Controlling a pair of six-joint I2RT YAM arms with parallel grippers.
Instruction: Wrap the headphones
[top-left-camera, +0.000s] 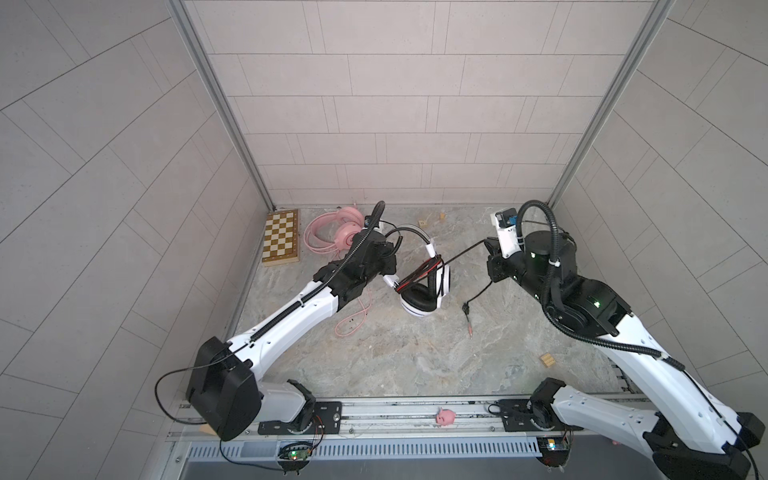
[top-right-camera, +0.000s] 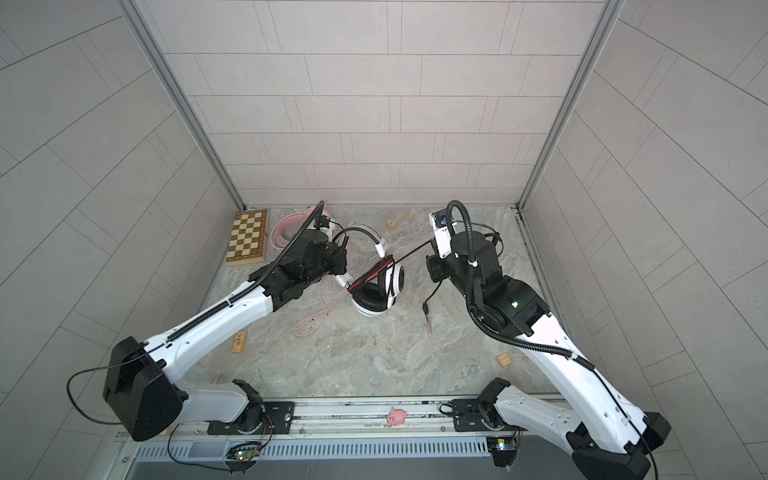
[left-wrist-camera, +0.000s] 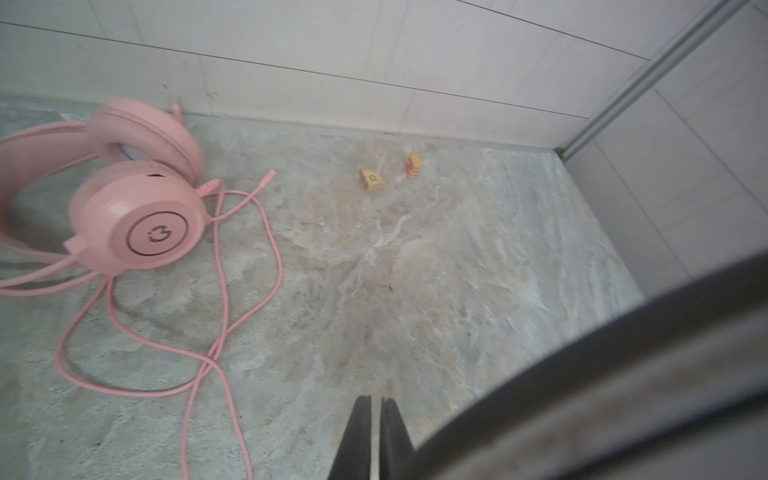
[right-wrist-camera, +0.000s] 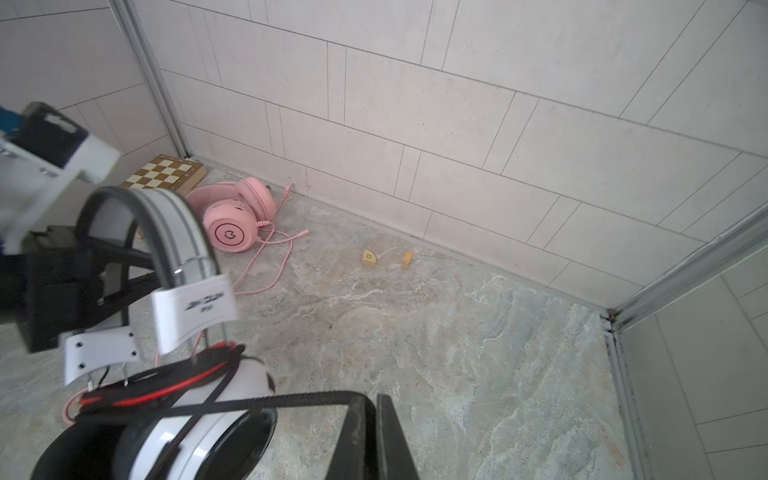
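The headphones being worked on are the white pair (top-left-camera: 420, 305), held up above the middle of the marbled surface (top-left-camera: 415, 361), a little toward its far edge. The pink pair (top-left-camera: 345, 237) is lying by the far left corner beside the chessboard (top-left-camera: 281, 239), its pink cord (left-wrist-camera: 279, 266) sprawling loose. The left gripper (left-wrist-camera: 376, 401) is pinching tight on the left end of the white pair's headband, apparently steadying it, though the exact contact is hidden. The black ear pads are facing each other and the white headband is arching upward. The black cable (top-left-camera: 465, 252), showing some red, is lying in several turns across the band arms above the cups. From there it is running taut to the right gripper (right-wrist-camera: 374, 400), which is clamping it between narrow jaws. The tail is dangling to the plug (top-left-camera: 468, 319) on the surface. The winding looks well along. The next move is probably carrying the free length round again under tension, then tucking in the plug end.
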